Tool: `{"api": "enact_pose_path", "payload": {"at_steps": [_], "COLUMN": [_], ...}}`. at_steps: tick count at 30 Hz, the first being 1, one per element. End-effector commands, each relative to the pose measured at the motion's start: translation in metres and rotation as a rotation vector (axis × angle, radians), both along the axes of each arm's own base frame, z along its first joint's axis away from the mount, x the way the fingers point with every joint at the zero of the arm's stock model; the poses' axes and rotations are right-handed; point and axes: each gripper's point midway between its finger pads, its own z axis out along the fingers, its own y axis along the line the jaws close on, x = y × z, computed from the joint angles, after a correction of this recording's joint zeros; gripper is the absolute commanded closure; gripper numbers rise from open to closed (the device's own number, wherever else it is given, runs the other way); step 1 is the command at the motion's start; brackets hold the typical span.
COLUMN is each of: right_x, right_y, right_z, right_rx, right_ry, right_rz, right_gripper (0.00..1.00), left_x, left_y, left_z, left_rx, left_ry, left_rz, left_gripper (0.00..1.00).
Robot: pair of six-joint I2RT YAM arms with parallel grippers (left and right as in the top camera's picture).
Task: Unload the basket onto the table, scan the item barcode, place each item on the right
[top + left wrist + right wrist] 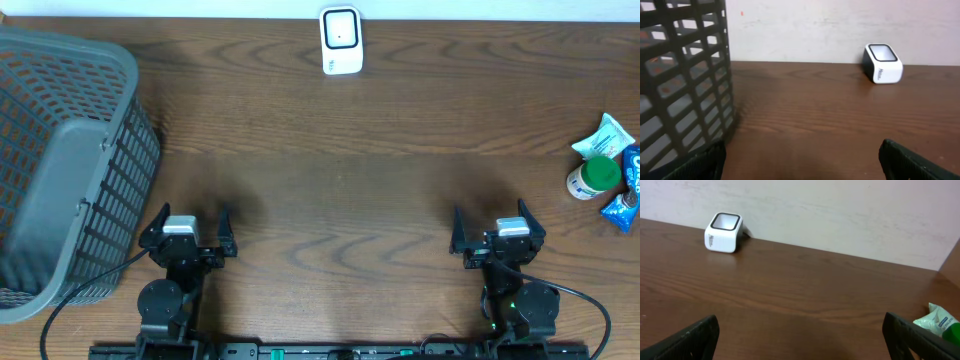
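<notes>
- I see the scanner (341, 40) at the far edge of the counter (340, 150), white body, dark window tilted up, standing against the wall (840, 25).
- Left pincer (192, 216): released, jaws spread wide, nothing between them. It sits across the counter from the scanner, on the near side and off to the scanner's left.
- On the left wrist view both fingers (695, 162) show only as dark tips at the bottom corners, with bare wood between them and the scanner ahead and to the right.
- Right pincer (490, 218): also released, jaws wide, gripping nothing. Near side too, off to the scanner's right.
- Right wrist view: the fingers (690, 337) frame bare counter, with the scanner ahead and to the left.
- Items to scan: 3 things bunched at the counter edge well to the right of the scanner and nearer the arms' side than it is.
- These are a green-capped bottle (592, 177), a white-and-green packet (606, 134) touching it on the scanner side, and a blue packet (630, 190) just past it at the frame edge.
- I can't read any barcode on them from here.
- All 3 are well apart from both pincers.
- Grey slatted basket (60, 170) sits far left of the scanner, just beside the left pincer. I can't tell its contents.
</notes>
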Motion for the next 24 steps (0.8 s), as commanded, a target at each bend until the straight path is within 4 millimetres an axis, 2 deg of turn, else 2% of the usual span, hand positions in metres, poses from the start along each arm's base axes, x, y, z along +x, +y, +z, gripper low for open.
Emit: {"api": "enact_pose_path", "payload": {"at_steps": [1,24], "right_x": [-0.0002,-0.0002], "right_y": [-0.0021,-0.0021], "right_z": [-0.0003,-0.0002], "right_rx": [0.01,0.01], "right_ry": [0.0,0.0], "right_rz": [-0.012,-0.012], "right_gripper": [0.01,0.01], "left_x": [-0.0001,0.0], "left_y": [0.0085,0.0078], "left_z": [-0.0167,-0.0168], "left_rx": [-0.011,-0.004], "left_ry": [0.038,0.039], "left_rz": [0.049,0.044], "left_gripper": [0.02,0.02]}}
